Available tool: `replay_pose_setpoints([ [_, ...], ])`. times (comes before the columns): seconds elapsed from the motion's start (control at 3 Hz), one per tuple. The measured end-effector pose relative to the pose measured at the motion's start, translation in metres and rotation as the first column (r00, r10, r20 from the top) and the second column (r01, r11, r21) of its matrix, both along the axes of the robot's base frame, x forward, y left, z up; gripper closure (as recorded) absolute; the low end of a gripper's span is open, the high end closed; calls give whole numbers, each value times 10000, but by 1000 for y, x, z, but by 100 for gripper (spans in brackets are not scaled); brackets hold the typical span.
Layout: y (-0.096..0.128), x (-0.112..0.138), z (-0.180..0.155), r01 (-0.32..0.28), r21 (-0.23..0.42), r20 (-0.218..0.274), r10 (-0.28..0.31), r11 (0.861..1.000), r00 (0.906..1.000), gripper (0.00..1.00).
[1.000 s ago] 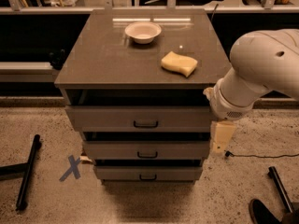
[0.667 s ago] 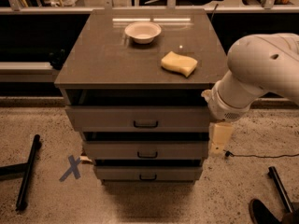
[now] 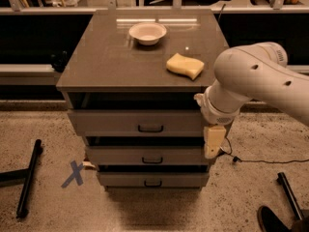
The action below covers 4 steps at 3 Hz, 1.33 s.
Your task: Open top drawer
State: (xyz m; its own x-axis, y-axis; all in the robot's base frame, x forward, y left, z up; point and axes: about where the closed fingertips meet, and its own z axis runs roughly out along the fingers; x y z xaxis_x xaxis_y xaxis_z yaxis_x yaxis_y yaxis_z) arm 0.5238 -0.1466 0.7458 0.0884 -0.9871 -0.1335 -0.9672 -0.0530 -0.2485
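Note:
The top drawer is the widest of three grey drawers under the cabinet's brown top, with a small black centre pull. Its front stands out a little past the cabinet edge, with a dark gap above it. My gripper hangs below the white arm at the cabinet's right front corner, level with the gap between the top and middle drawers and right of the pull. It touches no handle.
A white bowl and a yellow sponge sit on the cabinet top. The middle drawer and bottom drawer lie below. A blue tape X, a black bar and a cable are on the floor.
The arm and gripper have shifted slightly to the left, toward the cabinet. The drawers have not moved.

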Motion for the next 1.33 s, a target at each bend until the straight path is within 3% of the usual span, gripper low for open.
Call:
replay_pose_setpoints([
  [0.33,10,19,-13,-246,97,160,244,9997,9996,0],
  [1.33,21,53,-87,-177,225,-574,190,9996,9982,0],
])
